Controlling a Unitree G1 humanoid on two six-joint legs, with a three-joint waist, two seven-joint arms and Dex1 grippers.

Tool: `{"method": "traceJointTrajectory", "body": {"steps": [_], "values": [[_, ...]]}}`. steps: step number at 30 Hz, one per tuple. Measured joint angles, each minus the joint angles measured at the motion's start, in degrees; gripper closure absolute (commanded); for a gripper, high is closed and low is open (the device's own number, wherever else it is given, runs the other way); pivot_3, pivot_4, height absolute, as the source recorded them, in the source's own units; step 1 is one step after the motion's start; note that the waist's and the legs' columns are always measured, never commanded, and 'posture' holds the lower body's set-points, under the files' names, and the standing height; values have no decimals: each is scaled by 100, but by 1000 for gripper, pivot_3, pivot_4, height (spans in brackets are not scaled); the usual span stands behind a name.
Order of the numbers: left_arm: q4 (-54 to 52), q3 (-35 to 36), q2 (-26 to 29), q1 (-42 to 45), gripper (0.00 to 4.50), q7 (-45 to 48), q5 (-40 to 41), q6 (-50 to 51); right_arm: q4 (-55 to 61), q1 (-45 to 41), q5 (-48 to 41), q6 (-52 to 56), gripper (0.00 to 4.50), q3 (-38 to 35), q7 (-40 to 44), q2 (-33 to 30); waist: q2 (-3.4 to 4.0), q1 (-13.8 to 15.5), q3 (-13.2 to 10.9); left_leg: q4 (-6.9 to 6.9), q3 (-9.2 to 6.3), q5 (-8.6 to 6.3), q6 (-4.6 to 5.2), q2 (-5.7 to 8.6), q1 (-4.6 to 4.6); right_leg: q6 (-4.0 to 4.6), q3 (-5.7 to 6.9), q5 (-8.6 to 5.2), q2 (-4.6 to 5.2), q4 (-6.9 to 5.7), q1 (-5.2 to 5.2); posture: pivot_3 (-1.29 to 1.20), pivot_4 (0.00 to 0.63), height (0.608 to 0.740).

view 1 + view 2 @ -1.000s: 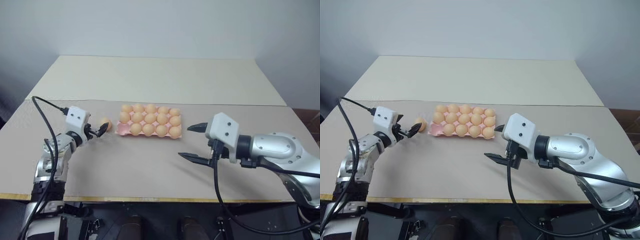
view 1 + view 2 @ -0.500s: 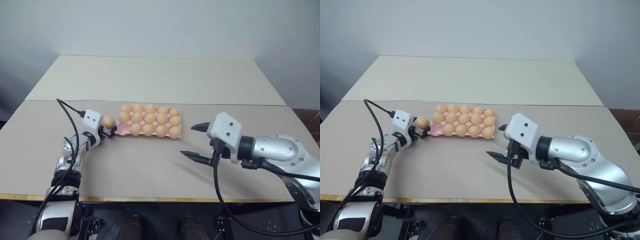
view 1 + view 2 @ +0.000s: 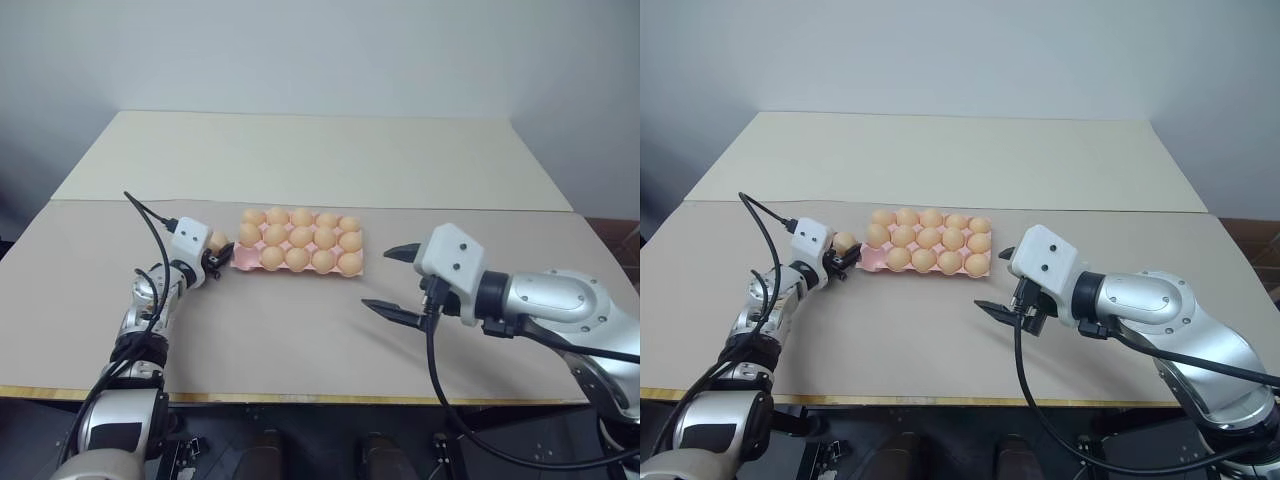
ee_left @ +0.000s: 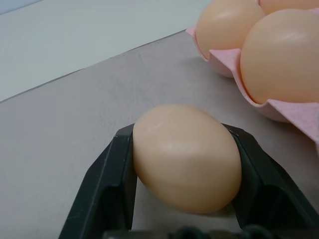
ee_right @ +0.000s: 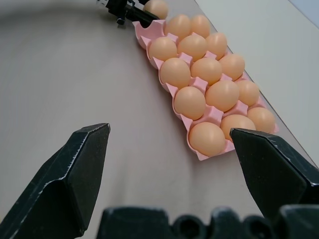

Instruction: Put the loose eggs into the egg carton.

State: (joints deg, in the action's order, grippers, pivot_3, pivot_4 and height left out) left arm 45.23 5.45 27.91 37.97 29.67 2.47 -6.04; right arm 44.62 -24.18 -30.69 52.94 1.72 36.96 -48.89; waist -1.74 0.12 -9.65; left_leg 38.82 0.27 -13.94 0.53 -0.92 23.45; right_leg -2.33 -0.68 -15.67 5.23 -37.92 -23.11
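- While the carton (image 3: 300, 262) sits mid-table with every cup but one filled, one egg (image 4: 187, 157) lies on the table (image 3: 300, 330) just beside its left end.
- Left gripper (image 4: 187, 164) has its fingers (image 4: 112, 184) pressed against both sides of that egg, holding it.
- Right gripper (image 3: 392, 282) hovers near the carton's right end, spread wide, holding nothing.

eggs (image 5: 190, 102): pale orange-tan | egg carton (image 5: 207, 114): pink | table (image 3: 300, 330): beige-grey | fingers (image 4: 104, 189): black
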Motion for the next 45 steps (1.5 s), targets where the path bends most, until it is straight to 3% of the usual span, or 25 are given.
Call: {"method": "traceJointTrajectory", "body": {"steps": [9, 15, 24, 31, 38, 45], "values": [[-1712, 411, 573, -760, 2283, 438, 516, 97, 47, 31, -1, 5, 0, 0, -93, 24, 0, -33, 0, -1, -1, 0, -1, -4, -1, 0, -2, 0, 1, -1, -1, 0, 150, 740], [-3007, 555, 618, -1089, 2283, 1507, 1547, 689, 80, 31, 3, 5, 0, 7, -154, 133, 0, -3, 0, 1, -1, 0, 0, -2, -1, 0, -1, 0, 3, 4, 4, 0, 150, 740], [-2805, 26, 404, -919, 2283, 1911, 1419, 766, 241, 80, 0, 77, 0, -1, -359, 208, 0, -9, 0, 1, -2, 0, 0, -2, -2, 0, 0, 0, -2, 1, 3, 0, 150, 740], [-2326, -96, 277, -643, 52, 2060, 1269, 329, 343, 117, -22, 252, 0, -75, -466, 206, 0, -11, 0, 1, -1, 0, 0, -1, -1, 0, -1, 0, -1, 2, 2, 0, 150, 740], [-2434, -81, 287, -685, 17, 2273, 1357, 261, 392, 183, -114, 274, 0, -109, -500, 206, 0, -19, 0, 0, -1, 0, 0, -2, -1, 0, -1, 0, -2, 2, 2, 0, 150, 740], [-3637, 146, 801, -1360, 17, 2575, 1767, 713, 378, 177, -125, 272, 0, -108, -485, 197, 0, -78, 0, -1, -3, 0, 0, -5, -3, 0, -3, 0, -2, 1, 3, 0, 150, 740]]}}
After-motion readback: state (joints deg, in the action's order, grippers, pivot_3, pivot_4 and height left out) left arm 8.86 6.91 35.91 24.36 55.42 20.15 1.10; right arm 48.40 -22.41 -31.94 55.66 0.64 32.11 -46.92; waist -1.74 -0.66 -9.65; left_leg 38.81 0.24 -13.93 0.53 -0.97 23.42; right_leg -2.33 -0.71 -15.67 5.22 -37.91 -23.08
